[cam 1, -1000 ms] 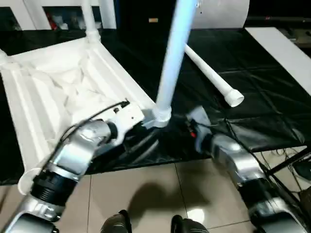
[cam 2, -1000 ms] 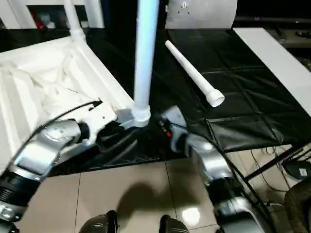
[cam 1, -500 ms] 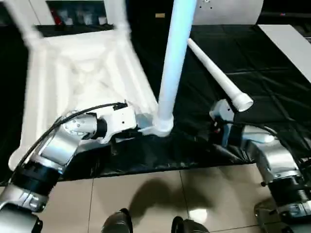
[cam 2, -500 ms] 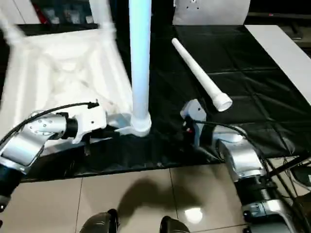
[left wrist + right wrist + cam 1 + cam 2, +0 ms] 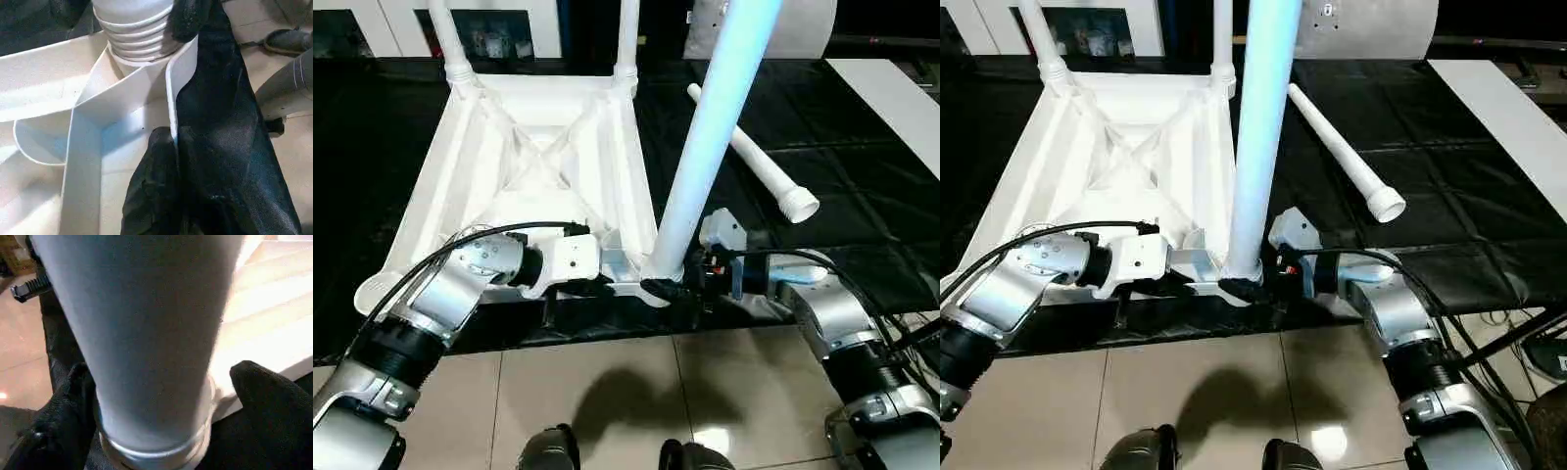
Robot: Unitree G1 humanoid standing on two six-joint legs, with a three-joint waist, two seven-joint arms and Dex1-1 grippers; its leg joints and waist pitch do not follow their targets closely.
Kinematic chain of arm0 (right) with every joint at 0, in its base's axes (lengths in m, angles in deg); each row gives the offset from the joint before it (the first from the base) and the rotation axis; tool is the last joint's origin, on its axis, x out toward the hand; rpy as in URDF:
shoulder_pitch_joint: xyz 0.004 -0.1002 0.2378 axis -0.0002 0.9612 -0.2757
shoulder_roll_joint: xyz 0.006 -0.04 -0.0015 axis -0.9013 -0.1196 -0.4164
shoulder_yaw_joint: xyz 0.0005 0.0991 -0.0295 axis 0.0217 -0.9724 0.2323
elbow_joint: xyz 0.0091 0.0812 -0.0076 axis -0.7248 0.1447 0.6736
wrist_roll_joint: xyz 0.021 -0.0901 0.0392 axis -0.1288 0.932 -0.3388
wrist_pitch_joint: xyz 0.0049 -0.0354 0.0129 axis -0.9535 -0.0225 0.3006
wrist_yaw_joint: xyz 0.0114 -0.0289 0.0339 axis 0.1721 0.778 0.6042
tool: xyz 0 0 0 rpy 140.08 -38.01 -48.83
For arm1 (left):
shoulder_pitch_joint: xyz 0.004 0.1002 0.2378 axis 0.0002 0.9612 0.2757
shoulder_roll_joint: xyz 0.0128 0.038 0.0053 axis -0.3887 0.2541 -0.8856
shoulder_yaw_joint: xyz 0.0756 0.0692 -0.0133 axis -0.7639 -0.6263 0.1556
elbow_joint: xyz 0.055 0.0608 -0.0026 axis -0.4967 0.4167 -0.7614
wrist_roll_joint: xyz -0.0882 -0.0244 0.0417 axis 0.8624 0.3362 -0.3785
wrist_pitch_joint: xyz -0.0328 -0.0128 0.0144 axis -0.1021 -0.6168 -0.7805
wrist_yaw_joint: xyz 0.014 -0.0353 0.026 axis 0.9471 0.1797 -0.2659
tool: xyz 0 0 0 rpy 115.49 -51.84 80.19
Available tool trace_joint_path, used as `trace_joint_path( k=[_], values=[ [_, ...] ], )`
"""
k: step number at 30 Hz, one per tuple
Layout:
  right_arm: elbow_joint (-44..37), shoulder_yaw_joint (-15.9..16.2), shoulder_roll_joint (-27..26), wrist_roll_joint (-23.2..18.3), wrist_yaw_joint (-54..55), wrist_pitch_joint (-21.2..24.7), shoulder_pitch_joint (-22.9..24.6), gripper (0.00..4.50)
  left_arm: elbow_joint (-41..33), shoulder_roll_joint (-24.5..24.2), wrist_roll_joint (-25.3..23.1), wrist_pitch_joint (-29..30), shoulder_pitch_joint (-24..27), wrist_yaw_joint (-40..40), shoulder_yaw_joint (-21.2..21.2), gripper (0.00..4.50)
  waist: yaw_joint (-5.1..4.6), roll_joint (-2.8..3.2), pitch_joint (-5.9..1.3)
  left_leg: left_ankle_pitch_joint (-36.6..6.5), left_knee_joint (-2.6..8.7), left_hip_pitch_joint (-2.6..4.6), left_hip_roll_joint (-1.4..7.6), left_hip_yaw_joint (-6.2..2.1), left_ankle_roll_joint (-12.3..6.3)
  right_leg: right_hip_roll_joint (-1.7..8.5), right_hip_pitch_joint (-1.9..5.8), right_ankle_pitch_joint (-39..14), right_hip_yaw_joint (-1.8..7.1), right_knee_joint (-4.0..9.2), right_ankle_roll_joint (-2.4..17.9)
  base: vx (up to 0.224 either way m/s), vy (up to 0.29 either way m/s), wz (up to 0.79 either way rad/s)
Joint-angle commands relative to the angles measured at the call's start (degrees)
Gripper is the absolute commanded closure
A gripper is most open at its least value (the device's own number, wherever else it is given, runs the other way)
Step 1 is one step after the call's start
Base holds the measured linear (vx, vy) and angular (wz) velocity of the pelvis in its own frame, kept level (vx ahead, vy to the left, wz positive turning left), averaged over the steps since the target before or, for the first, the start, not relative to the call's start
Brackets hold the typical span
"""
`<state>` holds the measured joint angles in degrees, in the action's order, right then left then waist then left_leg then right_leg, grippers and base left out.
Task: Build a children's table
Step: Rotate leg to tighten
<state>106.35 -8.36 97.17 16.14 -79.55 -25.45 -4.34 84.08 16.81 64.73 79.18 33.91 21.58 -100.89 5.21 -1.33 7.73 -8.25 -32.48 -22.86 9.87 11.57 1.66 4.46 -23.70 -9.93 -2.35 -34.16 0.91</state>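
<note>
The children's table top (image 5: 538,166) lies ribbed side up on the black work table. Two white legs (image 5: 445,39) stand in its far corners. A third leg (image 5: 710,147) rises from the near right corner socket, leaning right; its threaded collar (image 5: 134,29) sits at the socket. A loose leg (image 5: 754,157) lies on the black cover to the right. My left gripper (image 5: 172,142) is shut on the top's thin rim wall beside that socket. My right gripper (image 5: 161,391) stands open around the third leg's base, with one finger (image 5: 259,391) apart from it.
The table top's near edge reaches the front edge of the black work table (image 5: 862,176), with tiled floor (image 5: 607,392) and my feet (image 5: 548,452) below. A white panel (image 5: 891,98) lies at the far right. Cables (image 5: 915,333) hang at the right.
The view has shifted. My right gripper has moved left from beside the leg to straddle its base. My left gripper keeps its grip on the rim.
</note>
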Motion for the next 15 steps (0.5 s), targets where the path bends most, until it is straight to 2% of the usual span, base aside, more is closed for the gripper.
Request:
trace_joint_path(
  k=[1,5,12,13,15],
  values=[
    [0.55,0.02,0.18,-0.55,-0.75,0.27,-0.7,0.42,-0.42,-0.08,-1.96,-2.21,0.7,-4.35,-3.37,4.5,-0.26,0.39,-4.89,-14.16,3.7,2.25,3.59,-1.34,-1.17,3.97,2.11,-10.2,2.57,3.16,13.74,0.0,0.0,0.0],
    [1.4,-0.14,-0.06,-0.57,-2.03,0.0,-0.79,0.9,0.16,-0.11,-1.94,-2.81,0.7,-4.42,-3.24,4.5,-0.18,0.31,-5.01,-12.7,3.48,2.0,3.53,-1.28,-2.11,3.99,2.34,-9.27,2.46,2.98,14.25,0.0,0.0,0.0],
    [0.8,-0.51,-0.56,-1.91,-2.75,2.64,0.46,1.46,0.55,-0.27,-1.45,-1.88,1.36,-3.77,-2.94,4.5,-0.22,0.25,-4.99,-13.41,3.51,2.05,3.55,-1.37,-1.61,3.99,2.29,-11.33,2.45,3.04,13.77,0.0,0.0,0.0],
    [0.48,-0.57,-0.72,-2.16,-2.66,3.24,0.67,1.57,0.33,-0.19,-1.23,-1.32,1.58,-3.32,-2.65,4.5,-0.24,0.22,-4.99,-13.11,3.49,2.03,3.55,-1.35,-1.71,3.95,2.3,-10.85,2.45,2.97,13.86,0.0,0.0,0.0],
    [-0.88,-0.63,-2.0,-2.43,-0.36,6.18,1.53,1.62,-1.77,0.61,-0.06,3.4,2.93,-0.12,-0.68,4.5,-0.28,0.32,-4.84,-12.55,3.55,1.87,3.57,-1.39,-1.77,3.98,2.3,-10.12,2.45,2.88,14.04,0.0,0.0,0.0]
  ],
)
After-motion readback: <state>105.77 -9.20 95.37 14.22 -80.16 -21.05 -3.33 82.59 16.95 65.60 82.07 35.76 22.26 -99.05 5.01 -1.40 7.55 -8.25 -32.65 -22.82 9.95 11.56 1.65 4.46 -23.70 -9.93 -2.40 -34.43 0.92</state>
